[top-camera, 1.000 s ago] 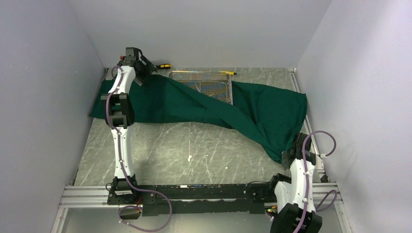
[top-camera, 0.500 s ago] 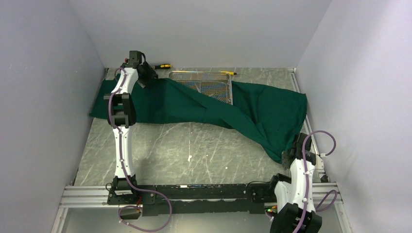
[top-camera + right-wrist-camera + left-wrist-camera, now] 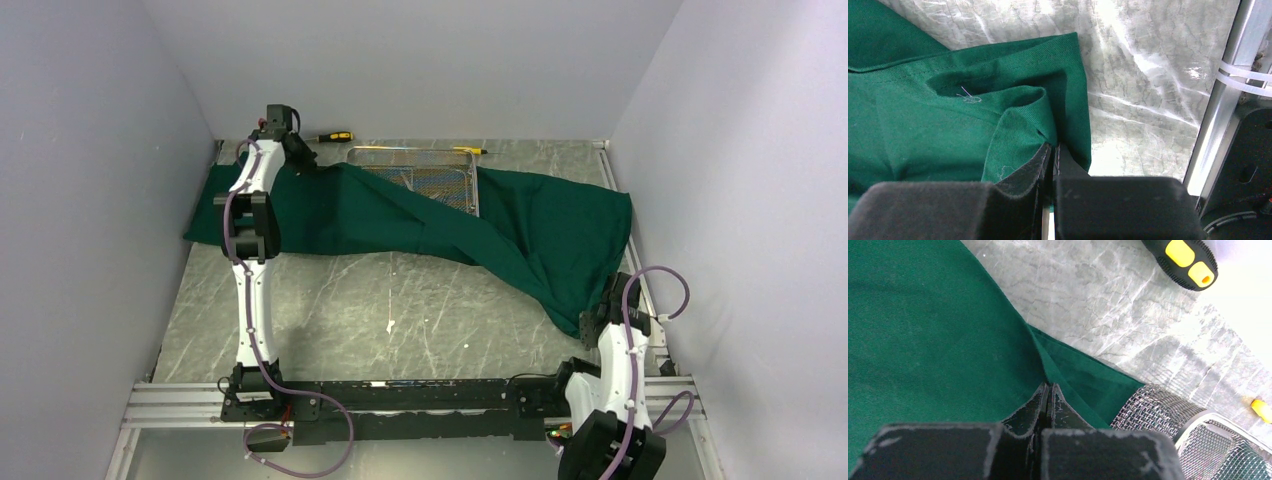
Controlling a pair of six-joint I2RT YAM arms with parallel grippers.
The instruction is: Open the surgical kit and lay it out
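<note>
The surgical kit's dark green cloth [image 3: 400, 215] lies spread across the back of the table, draped over most of the silver wire-mesh tray [image 3: 430, 175], whose far part shows. My left gripper [image 3: 305, 160] is shut on a pinched fold of the cloth [image 3: 923, 330] at its back left edge. In the left wrist view the fingertips [image 3: 1048, 386] meet on the fold, with the tray's corner [image 3: 1158, 410] just to the right. My right gripper [image 3: 600, 310] is shut on the cloth's near right corner [image 3: 1018, 115], and its tips [image 3: 1052, 146] are held slightly apart by it.
A yellow-and-black screwdriver [image 3: 335, 136] lies by the back wall just beyond my left gripper, its handle [image 3: 1183, 260] close by. Another yellow-tipped tool [image 3: 475, 150] lies behind the tray. An aluminium rail [image 3: 1228, 90] runs right beside my right gripper. Walls close in three sides.
My left gripper moved down to the cloth's back edge and closed from open onto a fold of it. The right arm and its grip have not changed.
</note>
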